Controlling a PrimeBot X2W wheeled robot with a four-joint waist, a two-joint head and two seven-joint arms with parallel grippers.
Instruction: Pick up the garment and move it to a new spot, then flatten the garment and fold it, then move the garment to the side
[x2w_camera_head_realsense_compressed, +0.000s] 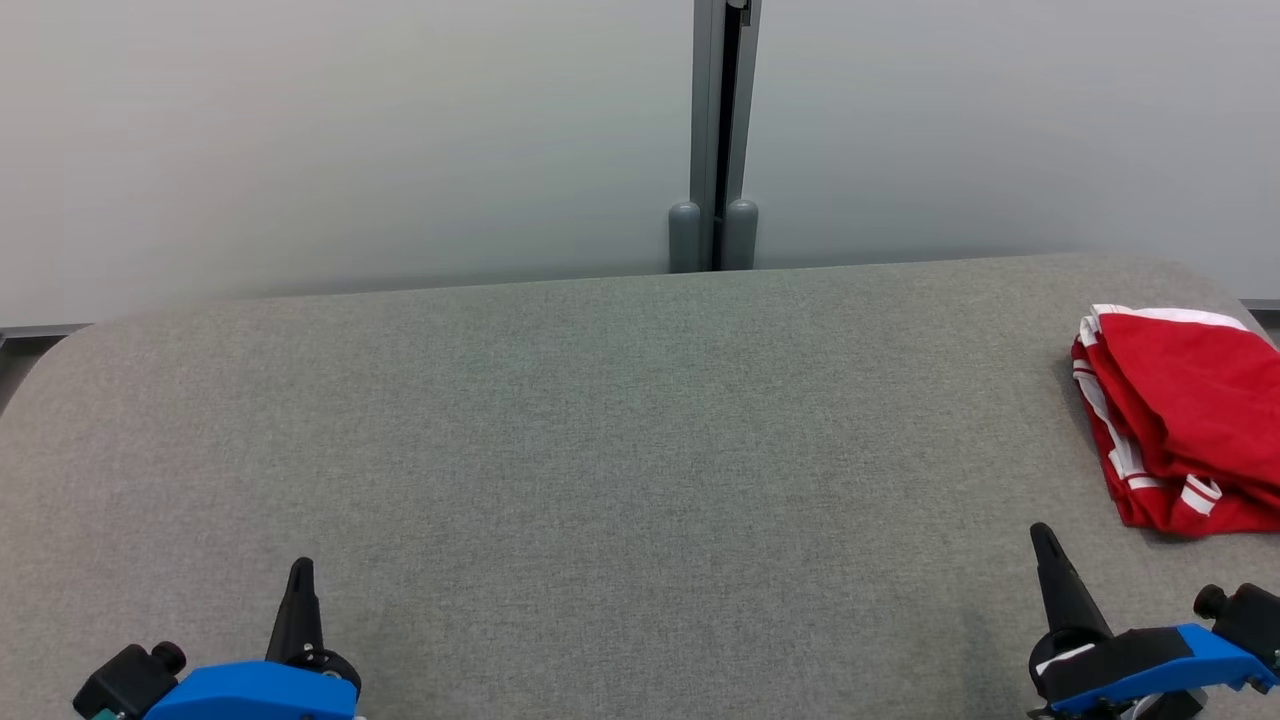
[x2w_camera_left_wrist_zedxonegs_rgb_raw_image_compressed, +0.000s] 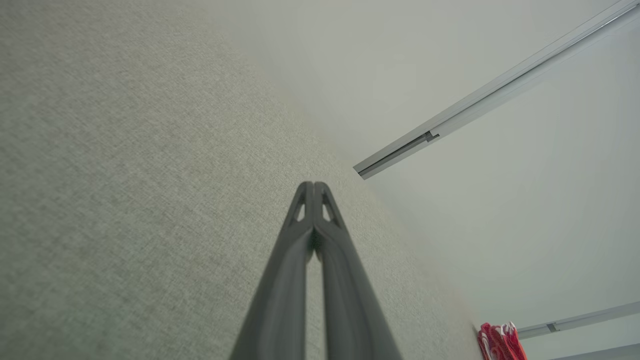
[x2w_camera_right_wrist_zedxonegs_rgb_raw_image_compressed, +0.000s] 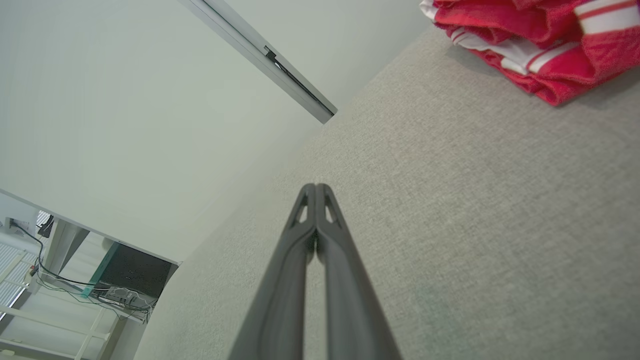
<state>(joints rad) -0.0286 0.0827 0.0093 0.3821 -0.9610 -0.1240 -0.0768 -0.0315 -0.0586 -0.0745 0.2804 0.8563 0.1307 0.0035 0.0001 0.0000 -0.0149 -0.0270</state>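
**Operator:** State of each pincer?

**Technician:** The left pincer (x2w_camera_head_realsense_compressed: 299, 585) is at the near left of the desk (x2w_camera_head_realsense_compressed: 600, 420). It is clenched, tips together, with nothing between them. The right pincer (x2w_camera_head_realsense_compressed: 1048, 550) is at the near right, also clenched and empty. Both point away from the robot.

**Operator:** Location of the garment?

**Technician:** The red garment (x2w_camera_head_realsense_compressed: 1180, 420), which has white stripes, lies on the desk at the right edge. It is ahead of the right pincer and to its right, near it but not touching. The head view cuts off its right part.

**Operator:** Which arm is nearer?

**Technician:** The right arm. The left pincer is well apart from the garment, with the bare width of the desk between them.

**Operator:** Long axis?

**Technician:** The visible bundle runs near to far, roughly in line with the right pincer's fingers. Its layered, striped edge faces left, and its near corner is the part closest to the pincer.

**Operator:** What does the next move require?

**Technician:** This is a judgement. The garment lies in layers at the side, so I cannot tell whether the work is complete or not yet begun. For a pick, the right pincer must release first, then travel forward and right to the near corner.

**Operator:** And beyond the desk?

**Technician:** A pale wall (x2w_camera_head_realsense_compressed: 350, 130) with one grey post (x2w_camera_head_realsense_compressed: 708, 130).
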